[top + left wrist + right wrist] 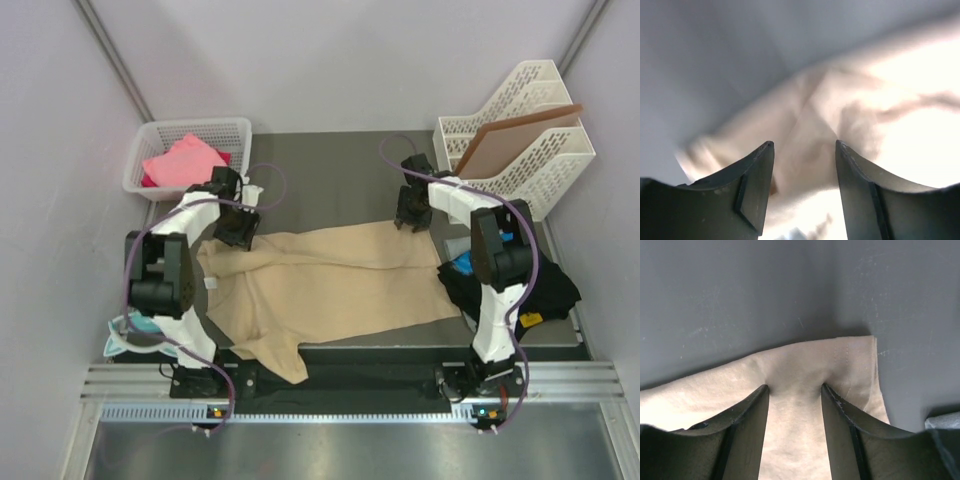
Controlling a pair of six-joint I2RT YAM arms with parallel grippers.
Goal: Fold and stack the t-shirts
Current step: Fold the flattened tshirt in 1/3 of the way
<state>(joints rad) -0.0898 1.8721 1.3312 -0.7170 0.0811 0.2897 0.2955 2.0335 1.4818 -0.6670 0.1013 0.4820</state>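
A large tan t-shirt lies spread across the grey table, one part hanging over the near edge. My left gripper is open over the shirt's far left corner; in the left wrist view the blurred tan cloth shows between and beyond the fingers. My right gripper is open at the shirt's far right corner; in the right wrist view both fingertips press into the cloth near its stitched hem. A pink shirt lies in a white basket. A black shirt and a blue one lie at the right.
The white basket stands at the far left. A white file rack holding a flat brown board stands at the far right. A small teal object sits by the left arm's base. Grey table shows beyond the shirt.
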